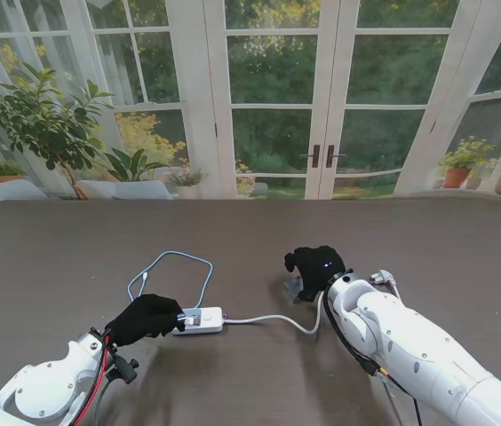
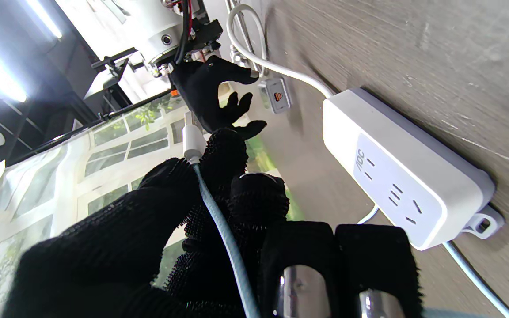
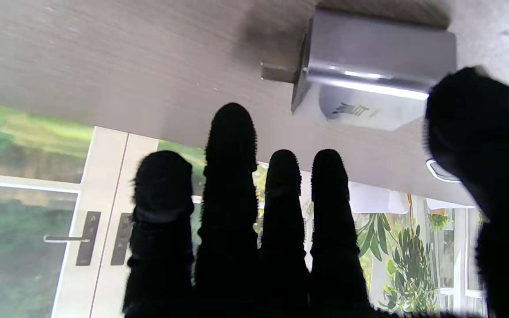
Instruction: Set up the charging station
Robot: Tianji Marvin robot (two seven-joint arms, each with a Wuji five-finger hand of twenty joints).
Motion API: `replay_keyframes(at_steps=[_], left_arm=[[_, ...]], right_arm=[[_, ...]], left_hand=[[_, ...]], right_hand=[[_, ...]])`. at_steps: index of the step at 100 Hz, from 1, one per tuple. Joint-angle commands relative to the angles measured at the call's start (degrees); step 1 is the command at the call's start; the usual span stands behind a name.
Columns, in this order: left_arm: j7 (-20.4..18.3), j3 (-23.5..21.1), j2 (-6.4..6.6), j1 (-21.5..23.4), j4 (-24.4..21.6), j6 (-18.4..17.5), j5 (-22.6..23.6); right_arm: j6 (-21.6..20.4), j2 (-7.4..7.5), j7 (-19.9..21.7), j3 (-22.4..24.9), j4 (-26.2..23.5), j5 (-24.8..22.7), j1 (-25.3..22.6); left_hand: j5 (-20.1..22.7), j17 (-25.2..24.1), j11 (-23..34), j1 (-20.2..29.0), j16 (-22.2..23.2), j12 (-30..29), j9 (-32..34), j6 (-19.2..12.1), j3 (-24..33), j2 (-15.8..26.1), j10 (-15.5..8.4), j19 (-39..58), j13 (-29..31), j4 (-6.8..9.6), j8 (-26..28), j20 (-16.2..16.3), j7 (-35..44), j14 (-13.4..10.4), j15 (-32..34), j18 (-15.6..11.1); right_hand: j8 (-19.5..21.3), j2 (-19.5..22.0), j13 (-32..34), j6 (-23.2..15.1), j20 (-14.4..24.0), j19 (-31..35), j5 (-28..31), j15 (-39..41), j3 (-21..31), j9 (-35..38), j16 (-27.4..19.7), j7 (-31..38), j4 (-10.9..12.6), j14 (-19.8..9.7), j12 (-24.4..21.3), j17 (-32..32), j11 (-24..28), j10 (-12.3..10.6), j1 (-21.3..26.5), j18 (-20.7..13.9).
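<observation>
Stand view, lower centre: the white power strip (image 1: 199, 320) lies flat on the tabletop (image 1: 428, 240), its white cord (image 1: 273, 319) trailing toward the right arm. The left hand (image 1: 147, 317), lower left, is clamped on the plug end of the blue charging cable (image 1: 172, 259), just beside the strip; the plug appears not yet seated. At centre, the right hand (image 1: 315, 266) hovers with fingers (image 3: 230, 145) spread, holding nothing, over the grey charger block (image 3: 371, 75), which lies on the tabletop untouched. Judged remaining: grasping the block, plugging it in and joining the cable. The slack cable loop lies beyond the strip; nothing else blocks either reach.
</observation>
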Motion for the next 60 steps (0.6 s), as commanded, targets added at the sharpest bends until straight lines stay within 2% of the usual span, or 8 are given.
replay_keyframes(at_steps=[1, 36, 60], left_arm=[[-1.0, 0.0, -0.33, 0.4, -0.5, 0.1, -0.3], [-1.2, 0.0, -0.35, 0.5, -0.8, 0.7, -0.7], [-1.5, 0.1, -0.32, 0.3, -0.7, 0.9, -0.8]], right_arm=[[0.1, -0.66, 0.6, -1.5, 1.4, 0.5, 0.9], [-0.5, -1.99, -2.4, -6.8, 7.8, 3.0, 4.0], [-1.1, -3.16, -5.6, -9.5, 11.7, 4.5, 5.3]], left_hand=[[2.6, 3.5, 2.7, 1.8, 0.4, 0.3, 4.6, 1.5, -1.0, 1.2, 6.2, 16.4, 0.3, 1.44, 0.1, 0.7, 0.2, -6.0, 6.7, -6.8], [2.6, 3.5, 2.9, 2.1, 0.4, 0.1, 4.6, 1.8, -1.5, 1.5, 6.3, 16.4, 0.3, 1.67, 0.1, 0.6, -0.2, -6.0, 6.7, -6.9], [2.7, 3.5, 3.0, 2.3, 0.4, -0.1, 4.6, 1.8, -2.0, 1.5, 6.4, 16.4, 0.3, 1.84, 0.0, 0.6, -0.5, -6.2, 6.6, -7.0]], right_hand=[[1.7, -4.0, 2.8, -0.8, 2.0, 4.1, -1.6, 2.8, 3.6, -1.7, 1.6, 1.7, -2.0, -1.1, 0.9, 1.2, 1.5, -1.2, -0.7, -1.5], [3.4, -5.7, 5.1, -1.1, 2.1, 6.2, -1.0, 7.6, 4.7, -0.1, 2.3, 5.4, -2.1, -1.7, 3.4, 3.4, 5.1, -1.9, -0.1, -1.8], [6.3, -4.3, 7.7, -3.4, 2.0, 8.4, 3.7, 10.6, 5.9, 6.1, 3.0, 11.5, -1.7, -1.9, 6.0, 5.8, 8.0, -2.6, 2.7, -2.0]])
